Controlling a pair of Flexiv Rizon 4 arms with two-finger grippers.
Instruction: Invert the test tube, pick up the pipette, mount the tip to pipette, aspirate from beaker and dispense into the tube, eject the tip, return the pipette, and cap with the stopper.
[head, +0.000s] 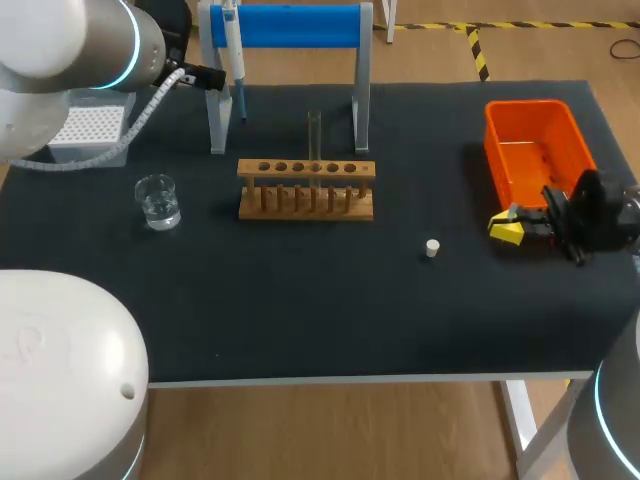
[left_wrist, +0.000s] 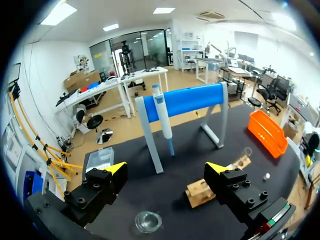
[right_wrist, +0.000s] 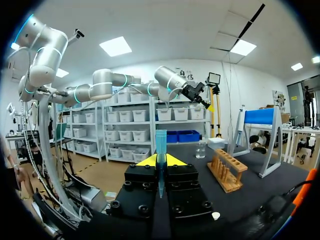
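The pipette hangs on the blue stand at the back; in the left wrist view the pipette is just ahead of my left gripper, which is open and empty. My left gripper sits beside the stand's left leg. A clear test tube stands upright in the wooden rack. The beaker holds clear liquid. A white stopper lies on the mat. My right gripper is near the orange bin, shut on a blue pipette tip.
An orange bin stands at the back right, close behind my right gripper. A tip box sits at the back left under my left arm. The black mat in front of the rack is bare.
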